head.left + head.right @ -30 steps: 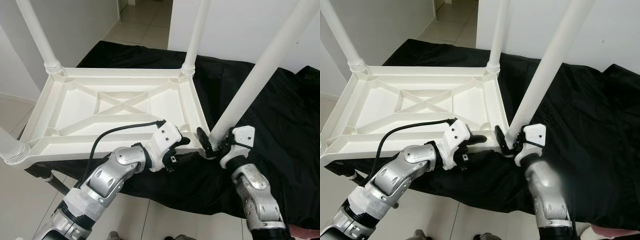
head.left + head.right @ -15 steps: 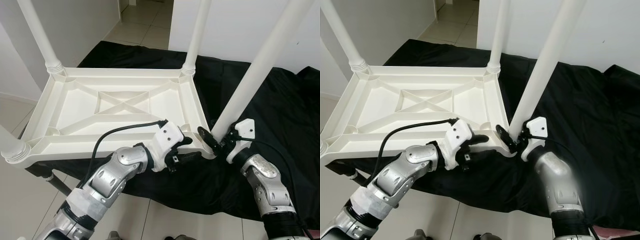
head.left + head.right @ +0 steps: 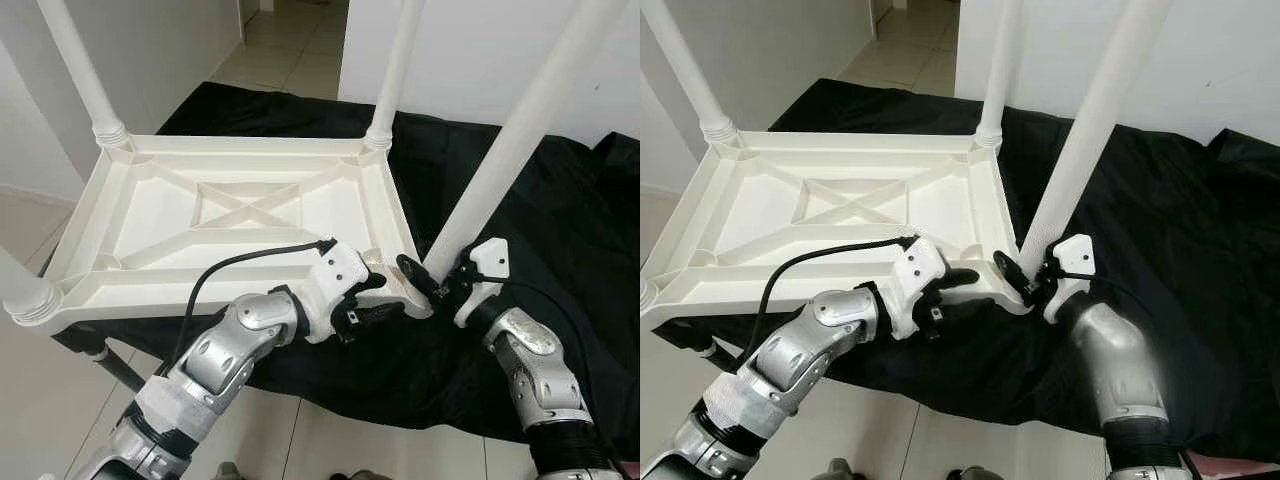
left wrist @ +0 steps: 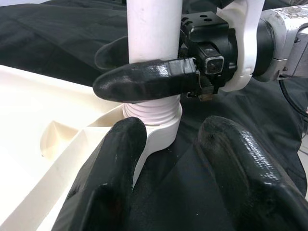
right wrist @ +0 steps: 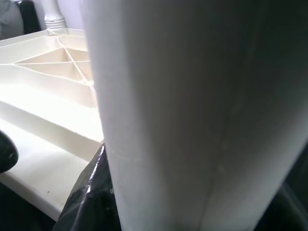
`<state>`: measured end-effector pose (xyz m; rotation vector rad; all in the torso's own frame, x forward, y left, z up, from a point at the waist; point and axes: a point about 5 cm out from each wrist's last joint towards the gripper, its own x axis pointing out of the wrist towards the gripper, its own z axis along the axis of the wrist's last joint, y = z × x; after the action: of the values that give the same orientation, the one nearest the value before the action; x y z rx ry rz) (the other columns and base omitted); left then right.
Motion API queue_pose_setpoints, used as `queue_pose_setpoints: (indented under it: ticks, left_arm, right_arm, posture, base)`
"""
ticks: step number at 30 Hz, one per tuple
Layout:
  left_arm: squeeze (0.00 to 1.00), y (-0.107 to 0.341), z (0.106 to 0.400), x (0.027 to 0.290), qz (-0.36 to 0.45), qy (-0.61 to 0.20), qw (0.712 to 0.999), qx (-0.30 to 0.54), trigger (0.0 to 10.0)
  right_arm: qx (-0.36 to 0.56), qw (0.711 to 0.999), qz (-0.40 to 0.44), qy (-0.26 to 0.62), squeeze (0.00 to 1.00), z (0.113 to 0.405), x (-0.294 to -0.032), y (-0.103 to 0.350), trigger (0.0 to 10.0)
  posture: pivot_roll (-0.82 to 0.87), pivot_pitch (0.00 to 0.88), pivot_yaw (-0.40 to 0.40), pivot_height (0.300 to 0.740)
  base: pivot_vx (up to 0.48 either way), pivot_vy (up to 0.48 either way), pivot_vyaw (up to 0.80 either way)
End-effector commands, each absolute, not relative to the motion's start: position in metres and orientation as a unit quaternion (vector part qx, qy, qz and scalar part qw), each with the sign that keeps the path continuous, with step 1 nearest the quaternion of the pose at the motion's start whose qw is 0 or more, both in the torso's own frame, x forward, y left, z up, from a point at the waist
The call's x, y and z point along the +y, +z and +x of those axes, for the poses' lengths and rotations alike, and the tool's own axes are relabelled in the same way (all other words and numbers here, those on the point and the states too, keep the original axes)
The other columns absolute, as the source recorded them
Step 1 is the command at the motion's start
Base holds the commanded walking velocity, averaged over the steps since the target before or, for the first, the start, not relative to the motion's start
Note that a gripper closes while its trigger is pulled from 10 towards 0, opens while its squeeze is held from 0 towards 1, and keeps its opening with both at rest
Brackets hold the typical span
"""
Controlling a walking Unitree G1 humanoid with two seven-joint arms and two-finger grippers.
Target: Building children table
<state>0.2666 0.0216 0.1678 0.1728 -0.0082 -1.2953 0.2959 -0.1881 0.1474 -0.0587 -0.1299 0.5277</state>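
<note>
A white plastic children's table [image 3: 230,146] lies upside down on a black cloth, legs pointing up. My right gripper [image 3: 428,279] is shut on the near-right leg [image 3: 520,140] just above its ribbed socket [image 4: 151,113]. One finger wraps the front of the leg, the other sits behind it. The leg [image 5: 192,120] looms close in the right wrist view, with a black finger [image 5: 89,197] beside it. My left gripper [image 3: 378,298] is open at the table's near rim, left of that corner, one finger over the rim and one below. Its fingers [image 4: 110,168] stand apart.
Three other legs stand up: far left [image 3: 85,70], far right [image 3: 395,65], near left [image 3: 20,290]. The black cloth [image 3: 540,220] drapes a low support, with a dark frame leg [image 3: 110,365] underneath. Tiled floor [image 3: 300,440] lies in front, white walls behind.
My right forearm has swung outward to the right while the gripper stays on the leg's base. The left gripper has hardly moved.
</note>
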Motion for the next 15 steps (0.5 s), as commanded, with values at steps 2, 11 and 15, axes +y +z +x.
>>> queue_pose_setpoints:
  ticks: [2,11,15]
  left_arm:
    - [0.00,0.164,0.266,0.022,0.089,-0.613,0.785,0.000,10.0]
    - [0.00,0.163,0.267,0.022,0.089,-0.610,0.787,0.001,10.0]
    - [0.00,0.163,0.267,0.024,0.090,-0.608,0.789,0.002,10.0]
  right_arm:
    - [-0.044,0.971,-0.013,0.233,0.00,0.295,-0.189,0.138,10.0]
    - [-0.042,0.984,-0.047,0.169,0.00,0.296,-0.187,0.135,10.0]
    - [-0.047,0.995,0.010,0.089,0.00,0.291,-0.168,0.140,10.0]
  posture:
    - [-0.01,0.080,-0.062,0.740]
    - [-0.01,0.084,-0.064,0.740]
    - [-0.01,0.092,-0.061,0.740]
  base:
    - [0.000,0.000,0.00]
    - [0.000,0.000,0.00]
    - [0.000,0.000,0.00]
